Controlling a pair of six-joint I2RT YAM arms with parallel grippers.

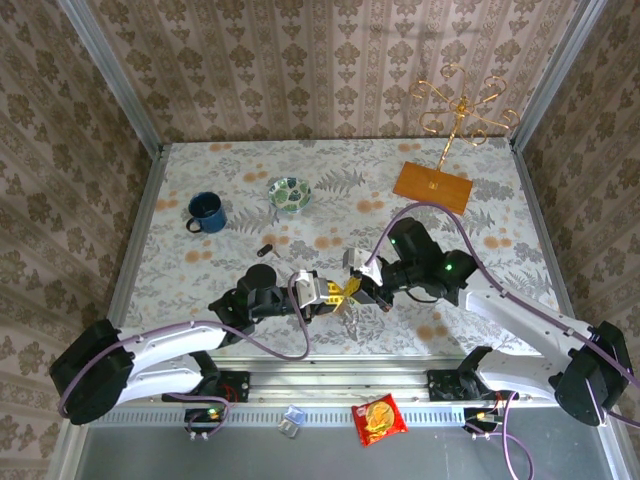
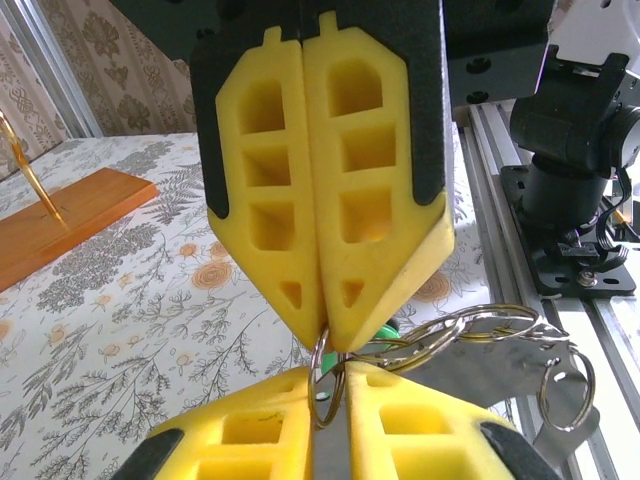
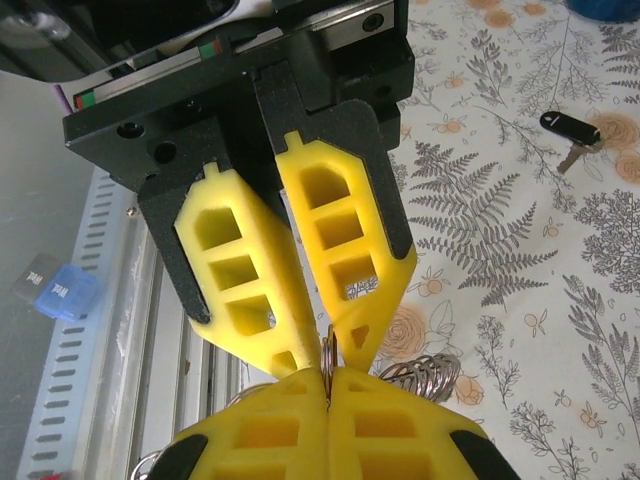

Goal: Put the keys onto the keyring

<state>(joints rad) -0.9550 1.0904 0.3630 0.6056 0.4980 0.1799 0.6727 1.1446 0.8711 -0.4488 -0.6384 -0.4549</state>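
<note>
Both grippers meet tip to tip above the table's near middle. My right gripper (image 1: 357,288) (image 3: 328,388) is shut on a thin grey ring of the keyring (image 2: 322,385). My left gripper (image 1: 339,295) (image 2: 331,405) faces it, its yellow fingers parted by a narrow gap in which the same ring stands. More linked rings (image 2: 480,325) (image 3: 420,378) trail off to the side. A bright green key head (image 2: 388,334) peeks out behind the fingertips, mostly hidden. The black key (image 1: 265,250) (image 3: 566,126) lies alone on the tablecloth, behind the left gripper.
A blue mug (image 1: 205,212) and a green-patterned bowl (image 1: 290,193) stand at the back left. A gold wire stand (image 1: 462,105) rises from a wooden base (image 1: 432,185) at the back right. The metal rail (image 1: 330,385) runs along the near edge, close below the grippers.
</note>
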